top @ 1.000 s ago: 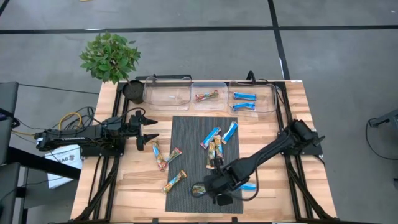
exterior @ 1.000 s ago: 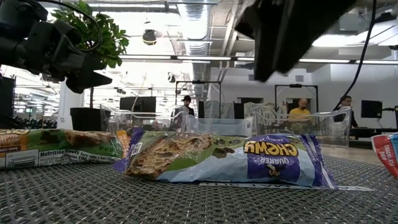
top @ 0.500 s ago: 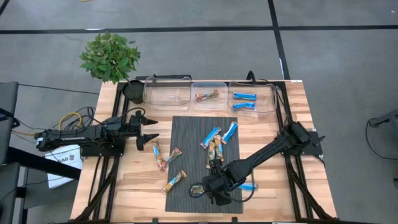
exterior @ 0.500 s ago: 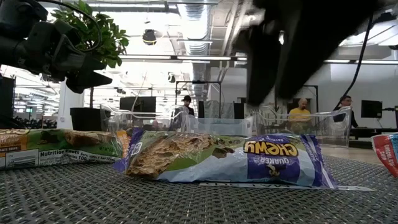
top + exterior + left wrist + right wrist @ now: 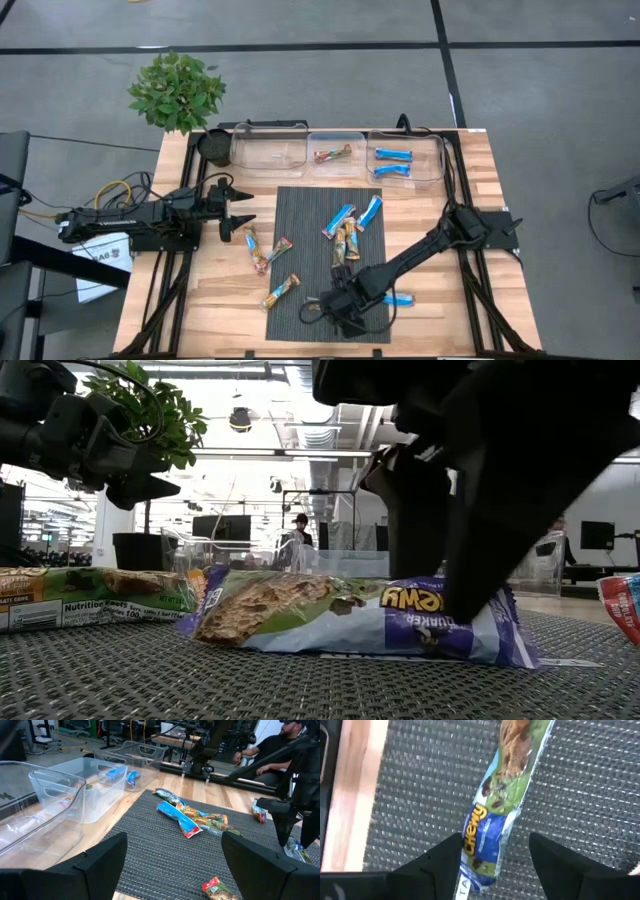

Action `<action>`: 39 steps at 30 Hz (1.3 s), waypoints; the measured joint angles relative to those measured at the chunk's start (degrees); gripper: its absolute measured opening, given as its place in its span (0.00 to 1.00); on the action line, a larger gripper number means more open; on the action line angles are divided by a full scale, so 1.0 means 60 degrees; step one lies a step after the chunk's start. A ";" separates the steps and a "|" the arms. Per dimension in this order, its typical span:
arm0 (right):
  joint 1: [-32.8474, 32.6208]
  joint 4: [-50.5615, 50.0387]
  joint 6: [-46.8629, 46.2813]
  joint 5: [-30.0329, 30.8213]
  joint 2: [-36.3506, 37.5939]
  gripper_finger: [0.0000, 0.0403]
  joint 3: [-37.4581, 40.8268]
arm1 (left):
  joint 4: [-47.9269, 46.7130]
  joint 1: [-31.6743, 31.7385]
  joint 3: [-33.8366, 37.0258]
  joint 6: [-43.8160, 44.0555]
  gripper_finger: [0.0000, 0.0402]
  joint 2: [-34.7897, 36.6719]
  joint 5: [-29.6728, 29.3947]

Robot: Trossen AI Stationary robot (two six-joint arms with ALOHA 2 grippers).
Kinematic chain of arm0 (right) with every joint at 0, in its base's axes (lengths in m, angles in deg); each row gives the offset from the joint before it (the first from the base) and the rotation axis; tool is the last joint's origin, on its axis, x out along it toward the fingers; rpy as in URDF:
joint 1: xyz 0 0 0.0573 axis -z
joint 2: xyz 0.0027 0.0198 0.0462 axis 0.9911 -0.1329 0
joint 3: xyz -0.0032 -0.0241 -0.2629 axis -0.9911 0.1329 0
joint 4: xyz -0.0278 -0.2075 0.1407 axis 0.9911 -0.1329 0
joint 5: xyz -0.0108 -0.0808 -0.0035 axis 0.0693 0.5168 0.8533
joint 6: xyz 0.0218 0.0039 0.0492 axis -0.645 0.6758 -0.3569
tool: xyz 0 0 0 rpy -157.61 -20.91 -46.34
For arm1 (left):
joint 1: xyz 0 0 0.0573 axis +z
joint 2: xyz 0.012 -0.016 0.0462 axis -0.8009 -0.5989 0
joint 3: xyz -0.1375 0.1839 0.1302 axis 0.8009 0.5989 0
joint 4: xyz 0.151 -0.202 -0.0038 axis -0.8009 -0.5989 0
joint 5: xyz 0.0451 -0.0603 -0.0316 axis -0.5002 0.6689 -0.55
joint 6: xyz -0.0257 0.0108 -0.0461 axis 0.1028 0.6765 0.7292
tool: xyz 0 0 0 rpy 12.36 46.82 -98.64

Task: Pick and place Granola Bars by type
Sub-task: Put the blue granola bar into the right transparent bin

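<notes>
A green-and-blue granola bar (image 5: 492,820) lies flat on the dark mat (image 5: 300,230) near its front edge. My right gripper (image 5: 495,839) is open and points steeply down over the bar's blue end, one finger on each side of it. More granola bars lie mid-mat (image 5: 345,230), and others lie on the wood left of the mat (image 5: 265,250). A blue one (image 5: 400,298) lies beside my right arm. My left gripper (image 5: 245,208) hangs open and still at the table's left, above the wood. My right gripper comes from above with its fingers across the bar's blue end (image 5: 479,851). The near finger (image 5: 480,560) stands in front of that end and the far finger (image 5: 415,530) behind it. Whether either tip touches the wrapper I cannot tell. The bar lies on the mat.
Three clear bins stand along the far edge: the left one (image 5: 270,150), the middle one (image 5: 335,153) with one bar, and the right one (image 5: 405,155) with two blue bars. A potted plant (image 5: 178,90) stands at the far left corner. People sit in the room behind.
My right gripper has come down toward the green-and-blue bar, from well above it to fingers standing on both sides of its blue end. The bar's printed end has shifted a little toward the table's left.
</notes>
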 joint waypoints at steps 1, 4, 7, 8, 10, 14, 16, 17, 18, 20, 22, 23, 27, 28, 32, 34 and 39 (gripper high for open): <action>0.0003 0.0089 -0.0130 0.0000 0.0000 0.55 0.0000 | 0.0002 0.0000 0.0000 0.0000 0.79 0.0002 0.0000; 0.0000 0.0120 -0.0447 0.0000 -0.0076 0.55 -0.0009 | 0.0000 -0.0003 0.0000 0.0000 0.79 0.0002 0.0000; 0.0000 0.0017 -0.0697 -0.0013 -0.0204 0.55 0.0019 | 0.0000 0.0000 0.0000 0.0000 0.79 0.0002 0.0000; 0.0000 0.0062 -0.0726 -0.0034 -0.0215 0.55 0.0016 | 0.0000 -0.0002 0.0000 0.0000 0.79 0.0004 0.0000; 0.0003 0.0275 -0.0740 -0.0033 -0.0308 0.55 -0.0026 | 0.0000 -0.0001 0.0000 0.0000 0.79 0.0001 0.0000; 0.0034 0.0198 -0.0938 -0.0002 -0.0321 0.55 0.0000 | 0.0000 -0.0004 0.0000 0.0000 0.79 0.0004 0.0000; 0.0070 0.0175 -0.0971 -0.0004 -0.0321 0.54 0.0000 | -0.0002 0.0000 0.0000 0.0002 0.79 0.0004 0.0000; 0.0080 0.0168 -0.0974 0.0003 -0.0321 0.53 0.0000 | -0.0004 0.0000 0.0000 0.0000 0.79 0.0001 0.0000; 0.0080 0.0161 -0.0974 0.0004 -0.0321 0.51 0.0000 | -0.0003 0.0000 0.0000 0.0000 0.79 0.0004 0.0000; 0.0084 0.0149 -0.0976 0.0002 -0.0321 0.47 0.0000 | -0.0004 -0.0001 0.0000 0.0000 0.79 0.0004 0.0000; 0.0084 0.0138 -0.0972 0.0031 -0.0321 0.41 0.0000 | -0.0004 -0.0004 0.0000 0.0000 0.79 0.0002 0.0000; 0.0084 0.0140 -0.0970 0.0029 -0.0321 0.38 0.0000 | -0.0004 -0.0002 0.0000 0.0002 0.79 0.0004 0.0000; 0.0084 0.0146 -0.0970 0.0033 -0.0321 0.27 0.0000 | -0.0004 0.0000 0.0000 0.0000 0.79 0.0004 0.0000; 0.0084 0.0146 -0.0967 0.0033 -0.0321 0.25 0.0000 | -0.0004 0.0000 0.0000 0.0001 0.79 0.0004 0.0000; 0.0084 0.0167 -0.0963 0.0033 -0.0321 0.21 0.0000 | -0.0004 0.0000 0.0000 0.0000 0.79 0.0001 0.0000; 0.0084 0.0200 -0.0957 0.0031 -0.0321 0.20 0.0000 | -0.0004 -0.0003 0.0000 0.0000 0.79 0.0004 0.0000; 0.0111 0.0383 -0.0948 -0.0005 -0.0234 0.20 -0.0011 | -0.0004 0.0000 0.0000 0.0001 0.79 0.0004 0.0000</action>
